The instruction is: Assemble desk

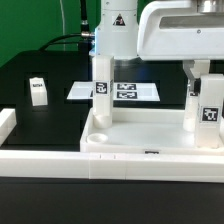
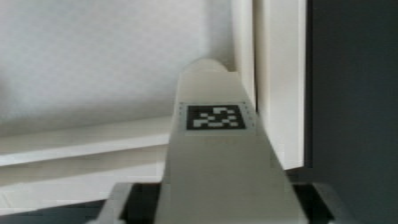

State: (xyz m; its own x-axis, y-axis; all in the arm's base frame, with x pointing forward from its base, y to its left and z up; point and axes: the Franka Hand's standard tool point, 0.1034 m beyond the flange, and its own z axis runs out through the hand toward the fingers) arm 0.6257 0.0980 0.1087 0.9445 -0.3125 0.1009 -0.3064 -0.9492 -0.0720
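The white tray-like tabletop (image 1: 150, 135) lies in the middle of the black table. A white leg (image 1: 101, 100) with a tag stands upright at the tabletop's corner on the exterior view's left. My gripper (image 1: 103, 58) is shut on a second tagged leg from above. In the wrist view the leg (image 2: 217, 140) runs away from my gripper (image 2: 217, 206), with dark fingers (image 2: 135, 205) on both sides and the tabletop floor (image 2: 89, 90) beyond. The second tagged leg (image 1: 209, 115) stands at the corner on the exterior view's right. A third leg (image 1: 38, 92) sits loose on the table.
The marker board (image 1: 140, 91) lies flat behind the tabletop. A long white border wall (image 1: 60, 165) runs along the front and turns up the exterior view's left side. The robot's big white arm link (image 1: 180, 30) hangs over the right leg.
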